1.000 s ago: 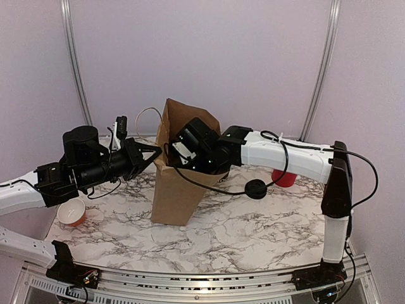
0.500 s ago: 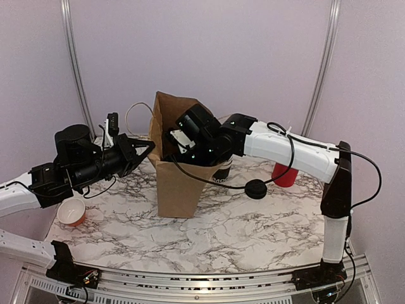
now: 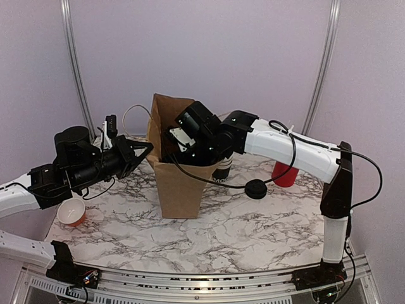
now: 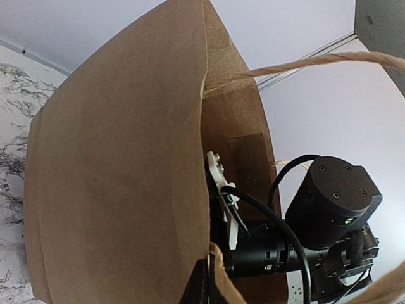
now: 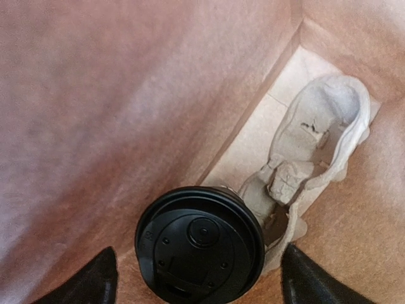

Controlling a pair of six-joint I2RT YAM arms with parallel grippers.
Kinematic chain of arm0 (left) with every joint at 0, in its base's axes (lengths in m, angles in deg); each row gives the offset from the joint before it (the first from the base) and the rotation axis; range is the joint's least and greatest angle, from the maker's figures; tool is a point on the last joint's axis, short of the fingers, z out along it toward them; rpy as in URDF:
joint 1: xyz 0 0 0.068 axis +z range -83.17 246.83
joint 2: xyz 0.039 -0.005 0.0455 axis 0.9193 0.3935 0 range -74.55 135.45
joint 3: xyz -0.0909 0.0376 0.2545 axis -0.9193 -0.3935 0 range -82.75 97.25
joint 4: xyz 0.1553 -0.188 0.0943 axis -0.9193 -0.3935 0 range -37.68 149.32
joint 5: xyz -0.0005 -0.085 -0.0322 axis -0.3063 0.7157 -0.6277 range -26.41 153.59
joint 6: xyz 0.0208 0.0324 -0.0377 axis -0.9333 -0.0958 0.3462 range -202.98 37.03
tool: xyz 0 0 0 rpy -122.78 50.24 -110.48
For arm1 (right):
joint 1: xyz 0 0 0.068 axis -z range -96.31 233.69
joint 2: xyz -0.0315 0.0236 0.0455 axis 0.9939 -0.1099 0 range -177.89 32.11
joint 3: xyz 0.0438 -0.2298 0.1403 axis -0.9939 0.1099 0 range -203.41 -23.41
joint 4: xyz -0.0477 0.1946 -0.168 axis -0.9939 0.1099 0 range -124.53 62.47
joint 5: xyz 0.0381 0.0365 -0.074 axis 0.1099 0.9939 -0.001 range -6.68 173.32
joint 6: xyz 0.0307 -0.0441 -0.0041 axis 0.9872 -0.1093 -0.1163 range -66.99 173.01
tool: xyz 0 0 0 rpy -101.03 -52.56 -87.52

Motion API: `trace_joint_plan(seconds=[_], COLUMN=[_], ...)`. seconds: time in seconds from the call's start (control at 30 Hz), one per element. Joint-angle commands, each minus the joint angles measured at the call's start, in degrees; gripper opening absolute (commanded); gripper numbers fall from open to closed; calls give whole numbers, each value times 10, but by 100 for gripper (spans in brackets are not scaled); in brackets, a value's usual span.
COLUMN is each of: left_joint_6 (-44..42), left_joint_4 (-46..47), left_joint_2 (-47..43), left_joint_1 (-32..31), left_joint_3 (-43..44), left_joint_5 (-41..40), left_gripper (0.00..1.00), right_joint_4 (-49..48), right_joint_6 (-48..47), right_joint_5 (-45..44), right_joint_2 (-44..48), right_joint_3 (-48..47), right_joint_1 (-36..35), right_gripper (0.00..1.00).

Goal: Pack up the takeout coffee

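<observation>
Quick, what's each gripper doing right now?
Left gripper: closed on the paper bag rim.
Right gripper: open, fingers either side of the takeout coffee inside the bag.

I am working in a robot test booth, a lab setup and not a real café. Plain lilac walls [image 3: 209,57] close the far side, with bare metal poles [image 3: 74,63] at far left and far right. The marble-pattern table [image 3: 253,228], carrying a brown paper bag [image 3: 177,187], meets an aluminium rail [image 3: 202,285] at the near edge, where the left arm base [image 3: 62,261] and the right arm base [image 3: 319,275] are bolted.
</observation>
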Motion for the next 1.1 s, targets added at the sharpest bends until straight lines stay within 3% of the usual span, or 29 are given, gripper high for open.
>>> trace_joint_plan(seconds=[0.0,0.57,1.07], left_joint_6=[1,9,5], left_joint_4=[-8,-47,-66], left_joint_2=[-22,-27,-15], left_joint_1=[8,17,21], left_joint_3=[-6,-14,-10], left_joint_5=[-32,-45,-40], left_gripper=[0,0,0], right_joint_4=[20,42,33], right_joint_6=[-8,-31,-52], right_joint_5=[-6,-28,-47], right_joint_2=[-6,7,36], right_joint_3=[-38,-85,-102], right_joint_1=[-9,-18,-19], right_gripper=[90,100,100])
